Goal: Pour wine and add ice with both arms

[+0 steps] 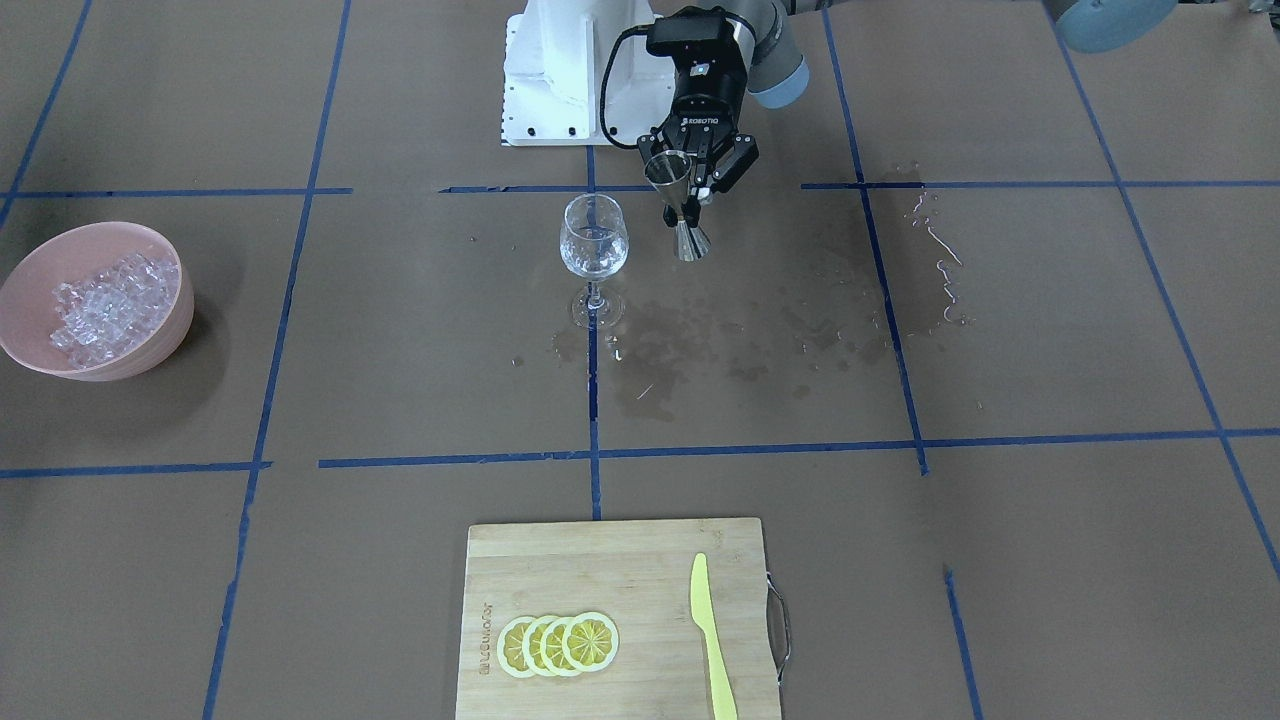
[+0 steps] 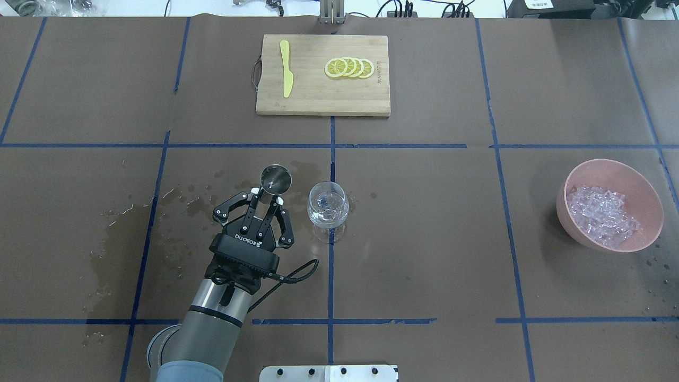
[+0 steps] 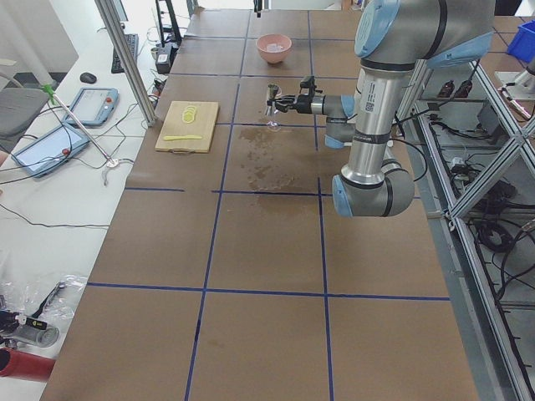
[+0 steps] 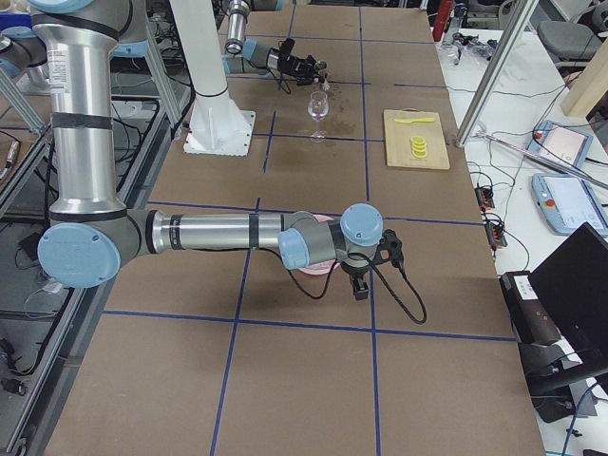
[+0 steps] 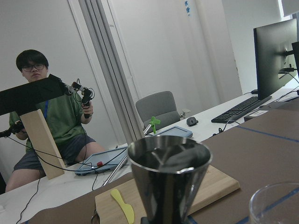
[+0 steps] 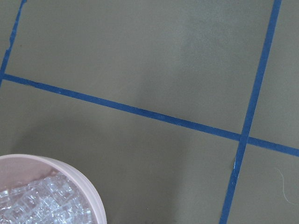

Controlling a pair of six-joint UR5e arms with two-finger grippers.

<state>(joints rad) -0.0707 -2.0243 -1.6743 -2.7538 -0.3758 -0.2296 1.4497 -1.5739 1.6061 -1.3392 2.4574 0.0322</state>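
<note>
My left gripper [image 2: 268,200] is shut on the waist of a metal jigger [image 2: 276,179] and holds it about upright above the table, just beside the wine glass [image 2: 328,210]. In the front view the jigger [image 1: 680,205] hangs to the right of the glass [image 1: 594,240], which seems to hold a little clear liquid. The ice [image 2: 602,215] lies heaped in a pink bowl [image 2: 642,183] at the far right. My right gripper [image 4: 359,285] shows only in the right side view, above the bowl, and it is open. Its wrist view shows the bowl's rim [image 6: 88,186] and ice [image 6: 32,203].
A wooden cutting board [image 2: 318,101] with lemon slices [image 2: 350,67] and a yellow knife [image 2: 287,69] lies at the far side. Wet patches [image 2: 122,233] darken the table left of the glass. The white pedestal base [image 1: 560,70] stands behind the left gripper.
</note>
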